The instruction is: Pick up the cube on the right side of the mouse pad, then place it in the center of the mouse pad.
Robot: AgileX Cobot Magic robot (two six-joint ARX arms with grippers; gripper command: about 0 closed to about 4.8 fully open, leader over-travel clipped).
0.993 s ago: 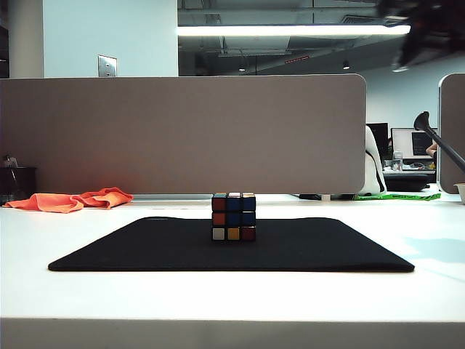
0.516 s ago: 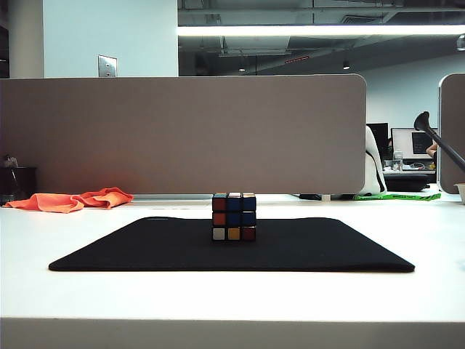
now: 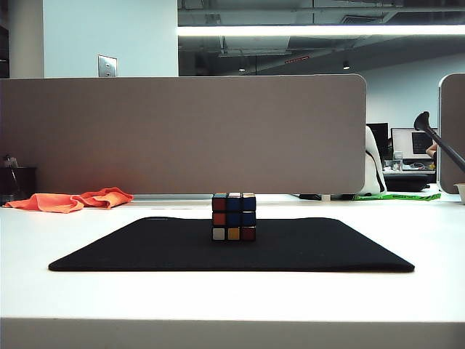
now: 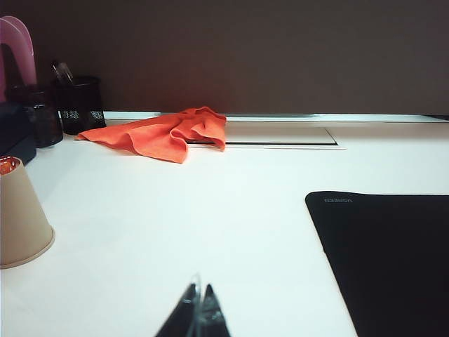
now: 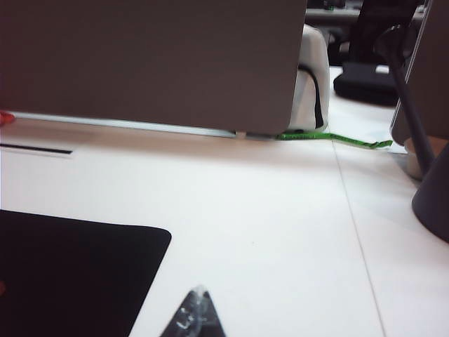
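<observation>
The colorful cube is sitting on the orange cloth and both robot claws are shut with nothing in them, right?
Not quite. The cube sits on the black mouse pad, as the exterior view shows. The orange cloth lies apart, farther back on the left of the table. The rest holds: the left gripper and the right gripper are shut and empty in their wrist views.

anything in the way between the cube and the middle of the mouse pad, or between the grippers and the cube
Nothing visible. The cube already sits about mid-width on the mouse pad. The left gripper and right gripper, both shut, sit over bare table off the pad's sides.
</observation>
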